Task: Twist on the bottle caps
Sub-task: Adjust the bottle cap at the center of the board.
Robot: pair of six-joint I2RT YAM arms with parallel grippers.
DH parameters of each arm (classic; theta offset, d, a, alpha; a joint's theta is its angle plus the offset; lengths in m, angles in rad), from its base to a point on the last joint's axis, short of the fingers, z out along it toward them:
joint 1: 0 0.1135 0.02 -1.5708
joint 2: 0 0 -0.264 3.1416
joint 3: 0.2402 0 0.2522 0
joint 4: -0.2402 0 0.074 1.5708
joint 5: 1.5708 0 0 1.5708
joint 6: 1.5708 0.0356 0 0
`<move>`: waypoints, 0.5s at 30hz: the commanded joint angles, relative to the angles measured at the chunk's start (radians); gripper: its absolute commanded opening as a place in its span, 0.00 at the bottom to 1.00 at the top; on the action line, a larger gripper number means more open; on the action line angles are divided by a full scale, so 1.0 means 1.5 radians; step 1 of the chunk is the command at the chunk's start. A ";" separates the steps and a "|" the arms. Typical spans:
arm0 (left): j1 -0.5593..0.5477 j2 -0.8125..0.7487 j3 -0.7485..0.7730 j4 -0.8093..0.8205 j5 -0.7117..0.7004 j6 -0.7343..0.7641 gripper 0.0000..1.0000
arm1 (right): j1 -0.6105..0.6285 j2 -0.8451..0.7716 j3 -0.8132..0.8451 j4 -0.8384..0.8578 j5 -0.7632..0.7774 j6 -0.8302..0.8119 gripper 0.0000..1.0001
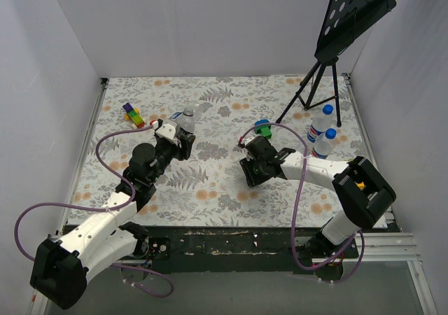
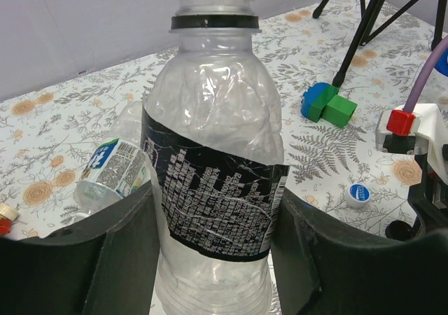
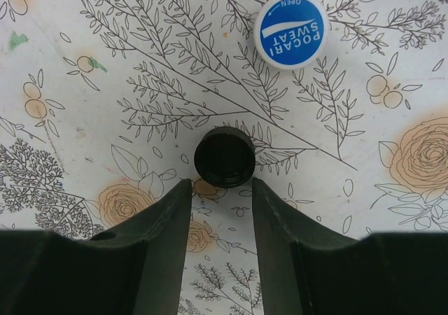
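The black cap (image 3: 224, 156) lies on the floral cloth (image 3: 70, 70), just beyond the tips of the right gripper (image 3: 219, 196), whose jaws stand apart with nothing between them. A blue cap (image 3: 290, 31) printed POCARI SWEAT lies near it, at about 1 o'clock in the right wrist view. The black-labelled bottle (image 2: 217, 168) stands upright with bare neck threads, clamped at its middle by the left gripper (image 2: 217, 252); from above it sits toward 10 o'clock from the cloth's centre. At its 9 o'clock in the left wrist view, a blue-and-white labelled bottle (image 2: 112, 171) lies on its side. Two capped bottles (image 1: 320, 121) stand together near the cloth's 2 o'clock edge, beside the feet of a music stand (image 1: 353, 14). A green-and-blue block (image 2: 327, 103) rests at the right gripper's 12 o'clock from above; more coloured blocks (image 1: 132, 113) lie farther out at 10 o'clock
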 commanded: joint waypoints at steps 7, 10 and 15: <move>0.003 -0.002 0.021 -0.004 0.027 -0.002 0.00 | -0.017 -0.023 0.058 -0.015 0.023 -0.003 0.48; 0.003 -0.001 0.021 -0.004 0.028 -0.002 0.00 | -0.023 -0.010 0.065 -0.011 0.021 -0.007 0.46; 0.003 -0.002 0.021 -0.004 0.028 0.001 0.00 | -0.022 0.012 0.074 -0.012 0.007 -0.011 0.43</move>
